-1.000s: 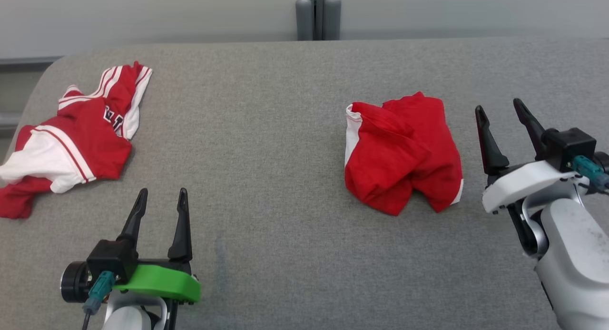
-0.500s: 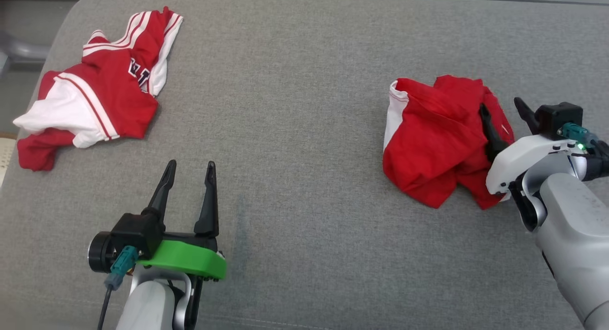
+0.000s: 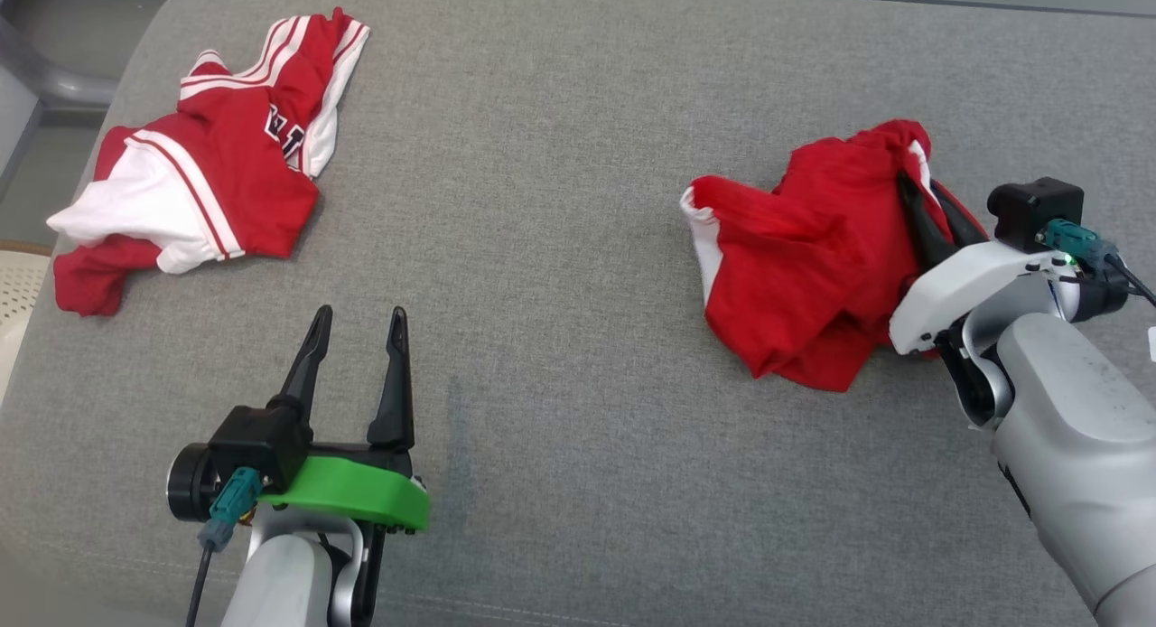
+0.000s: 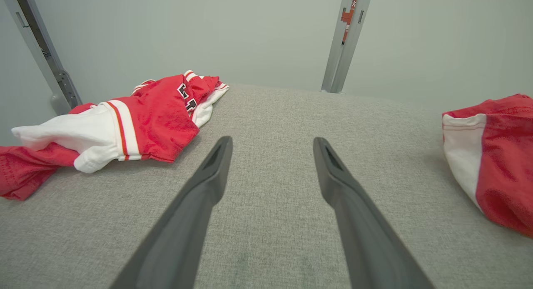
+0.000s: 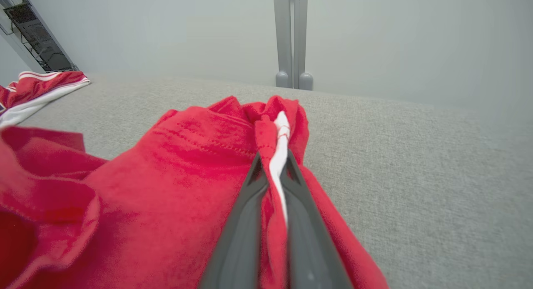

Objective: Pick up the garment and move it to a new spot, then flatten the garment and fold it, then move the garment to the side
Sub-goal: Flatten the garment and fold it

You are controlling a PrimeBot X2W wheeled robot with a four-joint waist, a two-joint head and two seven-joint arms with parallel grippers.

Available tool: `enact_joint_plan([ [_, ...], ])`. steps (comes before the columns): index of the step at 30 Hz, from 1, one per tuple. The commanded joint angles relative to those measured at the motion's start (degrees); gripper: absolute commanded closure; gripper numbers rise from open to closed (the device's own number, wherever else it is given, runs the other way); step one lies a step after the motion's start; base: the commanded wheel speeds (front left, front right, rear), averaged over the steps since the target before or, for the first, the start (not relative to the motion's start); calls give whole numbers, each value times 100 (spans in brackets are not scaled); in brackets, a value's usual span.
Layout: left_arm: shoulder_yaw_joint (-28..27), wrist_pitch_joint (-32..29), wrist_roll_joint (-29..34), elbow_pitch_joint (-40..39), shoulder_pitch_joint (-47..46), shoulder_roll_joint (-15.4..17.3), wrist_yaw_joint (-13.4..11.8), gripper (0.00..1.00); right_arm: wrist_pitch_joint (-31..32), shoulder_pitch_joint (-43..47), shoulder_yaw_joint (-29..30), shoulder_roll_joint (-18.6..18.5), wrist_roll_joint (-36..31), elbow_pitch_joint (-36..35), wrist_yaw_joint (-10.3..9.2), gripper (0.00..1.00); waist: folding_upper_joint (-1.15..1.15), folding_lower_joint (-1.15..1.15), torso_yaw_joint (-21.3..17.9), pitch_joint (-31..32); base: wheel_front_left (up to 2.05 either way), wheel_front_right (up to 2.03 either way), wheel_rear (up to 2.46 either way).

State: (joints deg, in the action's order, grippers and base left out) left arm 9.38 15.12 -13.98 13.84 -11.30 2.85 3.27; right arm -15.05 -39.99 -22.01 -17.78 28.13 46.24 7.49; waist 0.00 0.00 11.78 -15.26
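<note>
A crumpled red garment (image 3: pixel 804 257) with white trim lies at the right of the grey padded table (image 3: pixel 542 202). My right gripper (image 3: pixel 921 193) is shut on a fold at its right edge, where the cloth is pulled up a little. In the right wrist view the two fingers pinch red and white cloth of the garment (image 5: pixel 187 176) between them, the gripper (image 5: pixel 272 160) closed tight. My left gripper (image 3: pixel 357 324) stands open near the table's front left, over bare fabric. In the left wrist view the left gripper (image 4: pixel 270 145) has nothing between its fingers, and the garment (image 4: pixel 495 155) shows at the right edge.
A second red and white garment with stripes and lettering (image 3: pixel 208 184) lies bunched at the back left corner, also in the left wrist view (image 4: pixel 125 122). A grey post (image 5: pixel 291 39) stands behind the table's far edge. The table's left edge (image 3: pixel 54 275) is rounded.
My right gripper moved left onto the garment's right edge and shut on a fold, drawing the cloth up and shifting it. The head camera tilted down. The left arm stayed put.
</note>
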Motion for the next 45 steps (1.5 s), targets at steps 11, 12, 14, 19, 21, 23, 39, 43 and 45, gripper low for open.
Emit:
enact_joint_plan([
  [11, -107, 5, 22, 23, 249, 9, 8, 0, -18, 928, -448, 517, -781, -1643, -1, 100, 0, 0, -36, 501, 0, 0, 0],
  [12, -121, 5, 23, 17, 283, 9, 13, 0, -18, 1052, -588, 558, -810, -1733, -1, 100, 0, 0, -27, 526, 0, 0, 0],
  [14, -145, 5, 21, 10, 324, 9, 18, 0, -18, 1271, -860, 628, -863, -1848, -1, 100, 0, 0, -12, 558, 0, 0, 0],
  [19, -151, 5, -14, 8, 385, 9, 9, 0, -19, 1702, -1500, 659, -789, -1877, -1, 0, 0, 0, 21, 610, 0, 0, 0],
  [21, -161, 5, -30, 13, 411, 9, -12, 0, -19, 1821, -1572, 708, -699, -1940, -1, 0, 0, 0, 17, 636, 0, 0, 0],
  [23, -187, 5, -37, 4, 446, 9, -33, 0, -19, 1900, -1573, 715, -658, -2089, -1, 0, 0, 0, -14, 671, 0, 0, 0],
  [39, -201, 5, -12, -30, 548, 8, 16, 0, -19, 2055, -490, 187, -831, -2463, -1, 0, 0, 0, -96, 771, 0, 0, 0],
  [43, -151, 5, -61, -22, 486, 8, -16, 0, -18, 1838, -801, 168, -726, -1925, -1, 0, 0, 0, -8, 698, 0, 0, 0],
  [45, -135, 5, -68, -16, 462, 8, -34, 0, 11, 1700, -1002, 194, -593, -1630, -1, 0, 0, 0, 21, 671, 0, 0, 0],
])
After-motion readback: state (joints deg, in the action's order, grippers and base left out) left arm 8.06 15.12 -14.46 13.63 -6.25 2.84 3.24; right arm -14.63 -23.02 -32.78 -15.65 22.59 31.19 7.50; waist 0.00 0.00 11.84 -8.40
